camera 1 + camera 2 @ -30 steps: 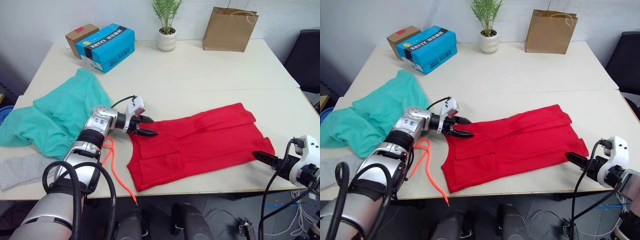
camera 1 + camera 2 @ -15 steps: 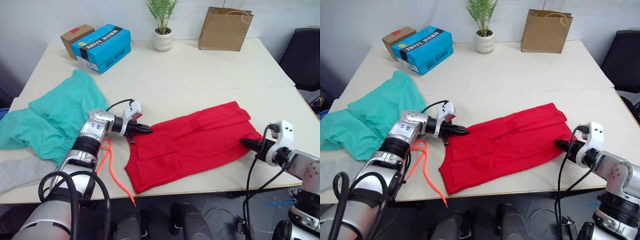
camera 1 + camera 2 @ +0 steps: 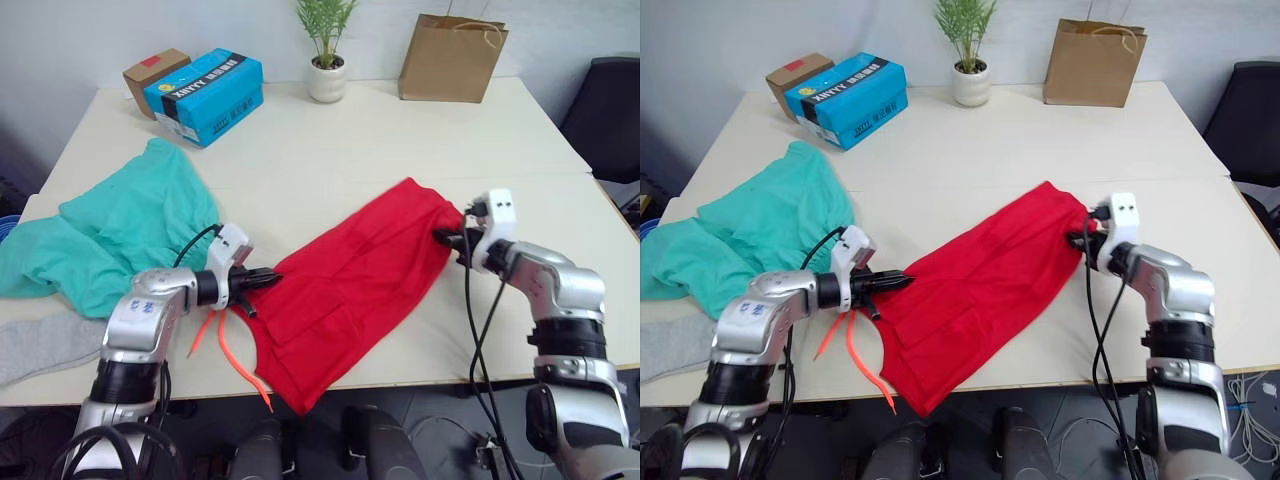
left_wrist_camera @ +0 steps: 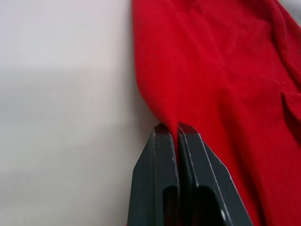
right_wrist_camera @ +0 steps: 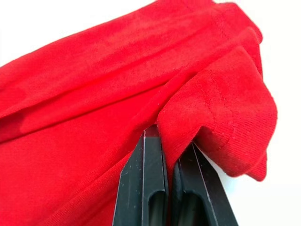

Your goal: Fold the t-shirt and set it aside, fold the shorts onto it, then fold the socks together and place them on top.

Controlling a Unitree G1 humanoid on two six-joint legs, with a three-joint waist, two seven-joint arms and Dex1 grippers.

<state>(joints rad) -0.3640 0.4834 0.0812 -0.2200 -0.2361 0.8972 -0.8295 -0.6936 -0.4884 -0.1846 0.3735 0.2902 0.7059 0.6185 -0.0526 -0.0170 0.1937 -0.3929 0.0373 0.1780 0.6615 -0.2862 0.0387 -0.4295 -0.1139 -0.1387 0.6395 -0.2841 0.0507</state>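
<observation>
The red t-shirt [image 3: 350, 290] lies partly folded and slanted across the table's front middle. My left gripper [image 3: 270, 275] is shut on its left edge, with red cloth pinched between the tips in the left wrist view [image 4: 171, 126]. My right gripper [image 3: 443, 238] is shut on the shirt's bunched far right end, again with cloth caught between the tips [image 5: 170, 135]. The teal-green shorts [image 3: 120, 235] lie crumpled at the left, and their orange drawstring [image 3: 232, 350] trails beside the shirt. A grey sock [image 3: 40, 345] rests at the front left edge.
A blue box [image 3: 205, 82] and a cardboard box [image 3: 155, 68] stand at the back left. Further along the back are a potted plant [image 3: 327, 78] and a brown paper bag [image 3: 452, 58]. A black chair [image 3: 610, 110] stands off the table's right side.
Both grippers have shut on the shirt. The right arm came in from the front right edge and drew the shirt's right end back and leftward. The shirt now lies slanted.
</observation>
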